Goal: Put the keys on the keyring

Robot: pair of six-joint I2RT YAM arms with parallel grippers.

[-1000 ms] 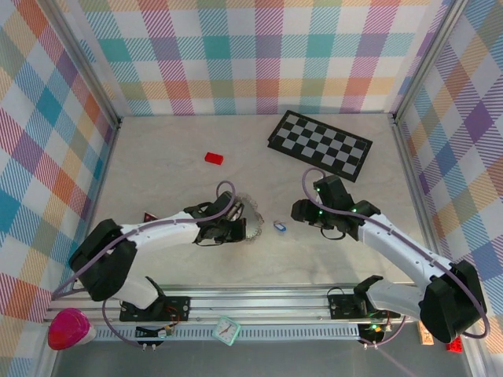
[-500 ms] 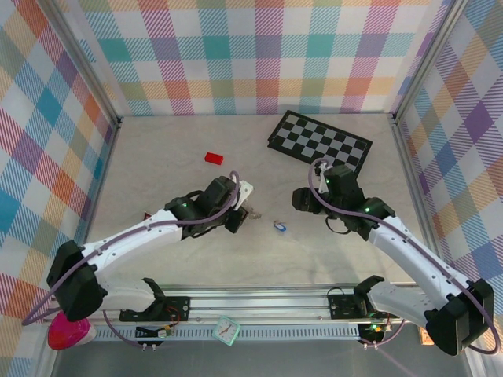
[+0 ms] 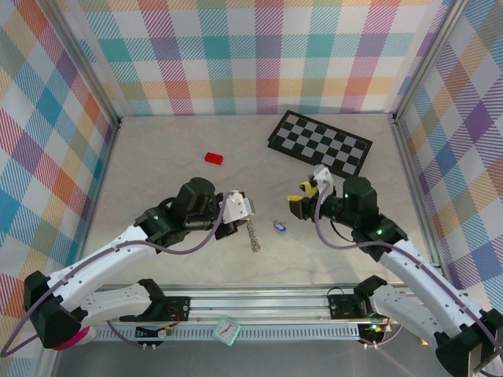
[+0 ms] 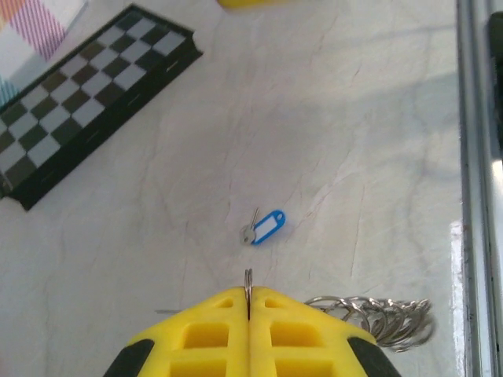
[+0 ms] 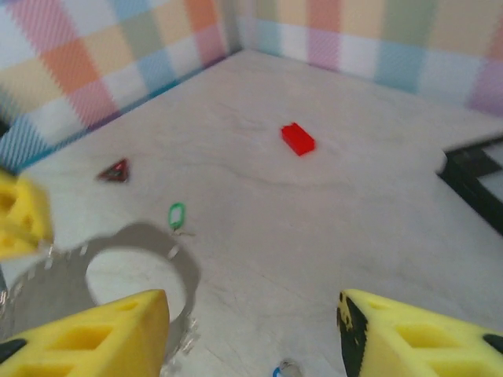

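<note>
A pale table (image 3: 157, 149) is boxed in by plaid walls on the left, far and right sides, with a metal rail (image 3: 259, 294) along the near edge. The far left half is mostly bare. A red block (image 3: 214, 158) sits alone there, well apart from everything else.

Left of centre, the left gripper (image 3: 244, 216) has its yellow fingers pressed together, pinching the rim of the keyring (image 3: 253, 234). From above, the keyring appears edge-on as a thin beaded strip, its long axis running from the gripper toward the near rail. I cannot tell whether its lower end touches the table. In the left wrist view the left gripper (image 4: 248, 302) clamps a thin sliver of metal, and the rest of the keyring (image 4: 377, 318) bunches to the right of the fingers.

In the right wrist view the green key (image 5: 178, 214) lies flat on the table near a small dark red triangle (image 5: 115, 170).

The blue key (image 3: 278, 226) lies flat between the two grippers, touching neither, its long axis roughly left to right.

Right of centre, the right gripper (image 3: 300, 196) is above the table with its fingers spread wide and nothing between them.

A checkerboard (image 3: 321, 146) lies at an angle at the far right, near the right wall.
</note>
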